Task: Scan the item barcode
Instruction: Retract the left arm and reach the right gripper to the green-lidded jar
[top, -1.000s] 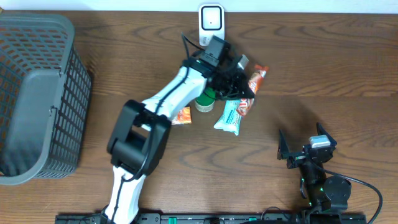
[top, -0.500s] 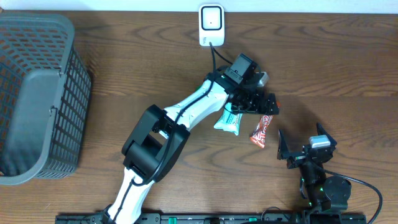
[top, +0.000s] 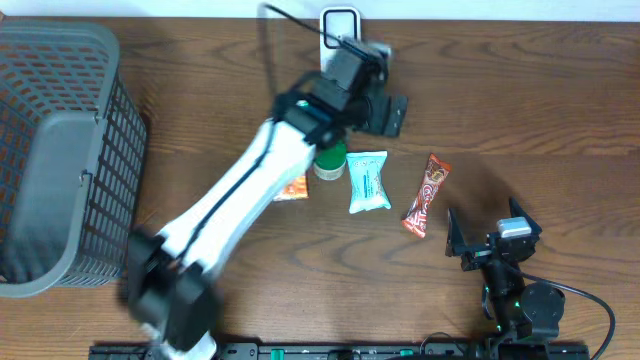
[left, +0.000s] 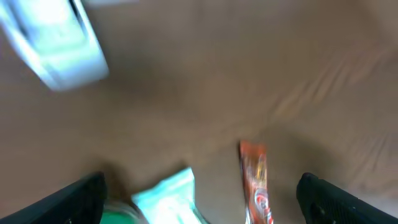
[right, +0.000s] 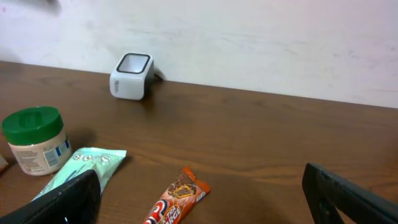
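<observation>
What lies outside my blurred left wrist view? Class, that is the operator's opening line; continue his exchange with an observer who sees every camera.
Observer: A dark grey plastic mesh basket stands at the left end of the table.
Operator: What is beside the mint-green snack wrapper?
Observer: A white jar with a green lid stands upright next to it.
Operator: And the right fingers?
Observer: They stand open and empty near the table's front edge, held well above the table and clear of the orange-red snack bar.
</observation>
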